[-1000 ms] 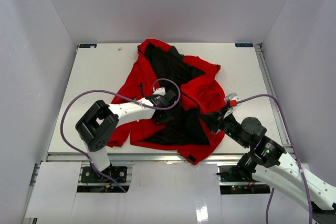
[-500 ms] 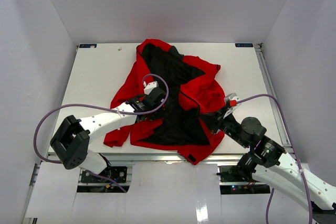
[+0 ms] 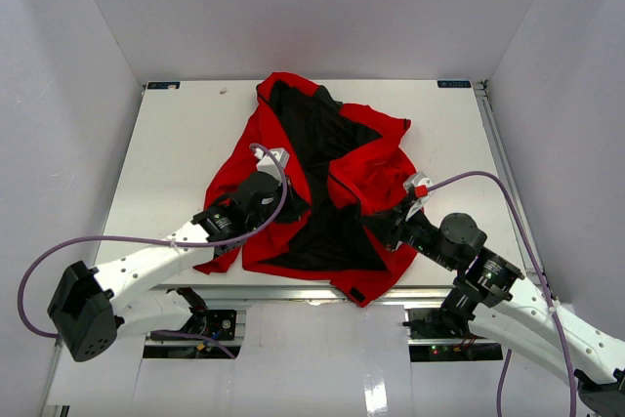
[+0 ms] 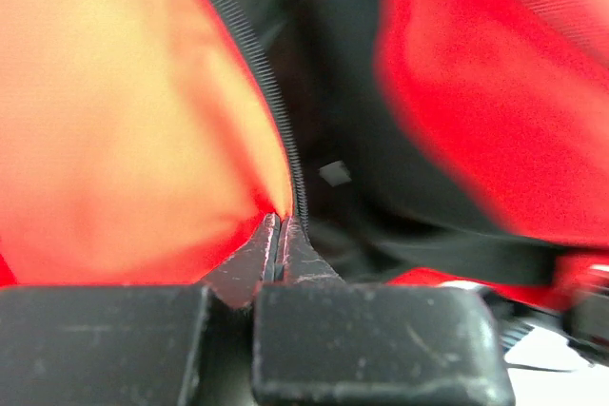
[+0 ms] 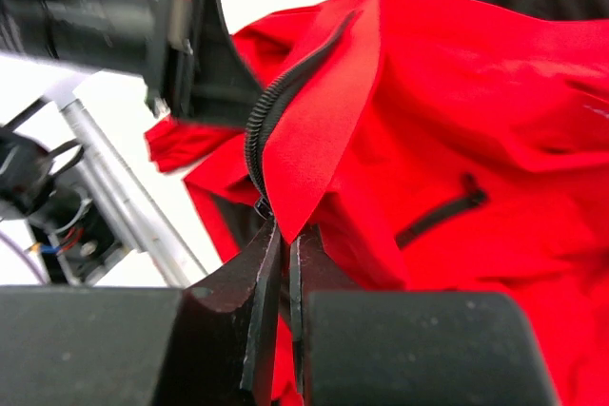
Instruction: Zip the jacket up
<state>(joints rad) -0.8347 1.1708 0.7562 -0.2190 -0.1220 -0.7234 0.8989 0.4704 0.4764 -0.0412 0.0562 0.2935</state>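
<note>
Jacket [image 3: 381, 158]: red, black lining showing, spread open and rumpled mid-worktop [image 3: 176, 134], hem toward my bases. Zipper undone; its two front edges lie apart.

Step in hand, as I judge it: both front edges are pinched near the hem, ahead of joining the zipper's bottom ends.

Left end effector [image 4: 279, 227]: clenched on one front edge, no gap between the fingers. The teeth [image 4: 274, 102] run up from the tips.

Right end effector [image 5: 282, 235]: clenched on the other front edge, just beneath its teeth. The cloth stands up in a fold above the tips.

Next move, my estimate: bring the two ends together, level and taut, so the pin can seat. I cannot see a slider in any view.
</note>
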